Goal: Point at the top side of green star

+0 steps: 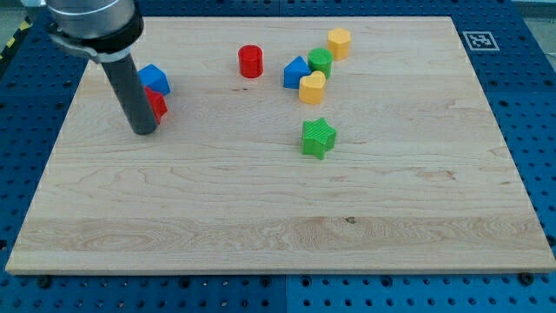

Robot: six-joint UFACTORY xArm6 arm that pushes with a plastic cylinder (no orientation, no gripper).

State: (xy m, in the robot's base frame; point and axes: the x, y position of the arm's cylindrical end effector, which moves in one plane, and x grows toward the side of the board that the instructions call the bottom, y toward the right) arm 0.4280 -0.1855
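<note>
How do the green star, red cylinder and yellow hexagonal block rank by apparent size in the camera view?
1. green star, largest, though it lies nearer the view's bottom.
2-3. red cylinder and yellow hexagonal block: too alike to rank.

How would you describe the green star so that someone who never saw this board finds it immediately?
Start from the wooden board and look slightly right of its middle. The green star sits there alone, just below a cluster of four blocks near the view's top. The cluster's green block is rounded, while this one has points and touches nothing; my tip is far to its left.
</note>
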